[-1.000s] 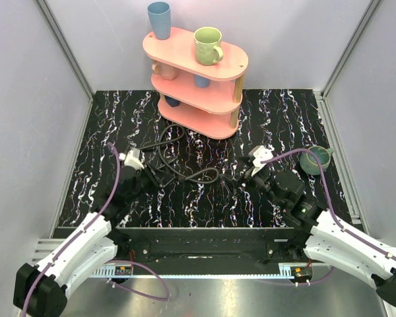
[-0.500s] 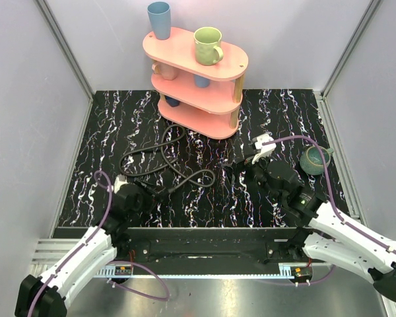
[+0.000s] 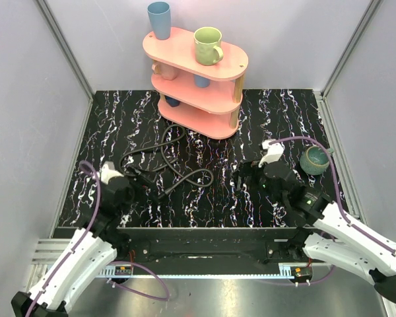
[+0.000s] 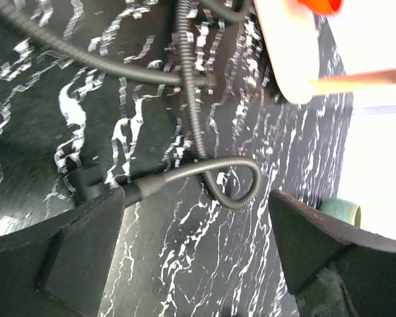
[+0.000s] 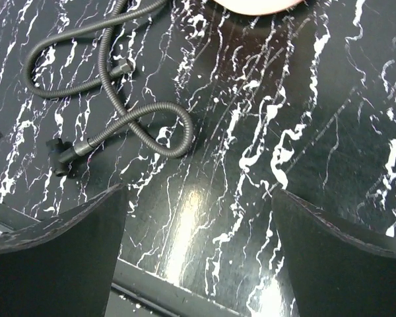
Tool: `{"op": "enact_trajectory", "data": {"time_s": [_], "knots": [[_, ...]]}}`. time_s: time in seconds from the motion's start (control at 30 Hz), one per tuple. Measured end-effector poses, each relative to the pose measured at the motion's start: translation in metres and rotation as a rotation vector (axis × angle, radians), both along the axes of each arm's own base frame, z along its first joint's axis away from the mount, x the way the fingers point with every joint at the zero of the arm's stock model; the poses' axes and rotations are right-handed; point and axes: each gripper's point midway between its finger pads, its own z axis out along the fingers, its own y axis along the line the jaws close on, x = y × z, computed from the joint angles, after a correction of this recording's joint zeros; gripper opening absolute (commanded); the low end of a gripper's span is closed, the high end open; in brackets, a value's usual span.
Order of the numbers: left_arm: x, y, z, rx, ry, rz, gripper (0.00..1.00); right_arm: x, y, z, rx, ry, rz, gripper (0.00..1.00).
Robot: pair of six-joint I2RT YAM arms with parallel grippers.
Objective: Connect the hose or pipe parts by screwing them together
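Noted left gripper shifted slightly leftward since a second earlier, jaws gone from nearly closed to wide apart, off the hose. Saw right gripper shifted slightly rightward over the same span, jaws spread wide throughout, clamped on nothing. Logged hose resettled, right-hand loop a touch further left than before.

Found hose lying flat on dark marbled table, centre-left, between the two grippers and nearer the left one. Thin, black, ribbed. Bent into one rounded loop on the left and a tighter loop on the right, strands crossing between them. Spotted dark end fitting just beside one finger of left gripper; touching or not, could not tell. Could not tell either whether one length or two.

Traced far stretch of hose up to the foot of pink three-tier shelf at the far edge. Counted green mug and blue cup on its top tier, more cups half hidden lower down. Marked teal mug on the table to the right, beside right arm's purple cable, well apart from hose.
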Motion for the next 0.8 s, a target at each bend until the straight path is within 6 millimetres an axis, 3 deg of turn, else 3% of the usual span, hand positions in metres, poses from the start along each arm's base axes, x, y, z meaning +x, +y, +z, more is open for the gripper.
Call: {"op": "enact_trajectory", "data": {"time_s": [0.1,0.27,0.37,0.47,0.67,0.8], "knots": [[0.009,-0.018,0.028,0.091,-0.05,-0.158,0.99,-0.011,-0.014,0.005,0.02,0.048,-0.047,1.0],[0.028,-0.066,0.103,0.197,-0.217,-0.497,0.99,-0.025,-0.032,0.053,0.177,-0.014,-0.085,1.0],[0.028,-0.086,0.13,0.232,-0.348,-0.651,0.99,-0.033,-0.042,0.07,0.237,-0.06,-0.09,1.0],[0.02,-0.097,0.137,0.263,-0.451,-0.763,0.99,-0.034,-0.046,0.07,0.228,-0.061,-0.097,1.0],[0.003,-0.102,0.128,0.265,-0.532,-0.844,0.99,-0.033,-0.053,0.057,0.155,-0.046,-0.112,1.0],[-0.003,-0.098,0.143,0.281,-0.607,-0.835,0.99,-0.03,-0.055,0.053,0.112,-0.05,-0.121,1.0]]}}
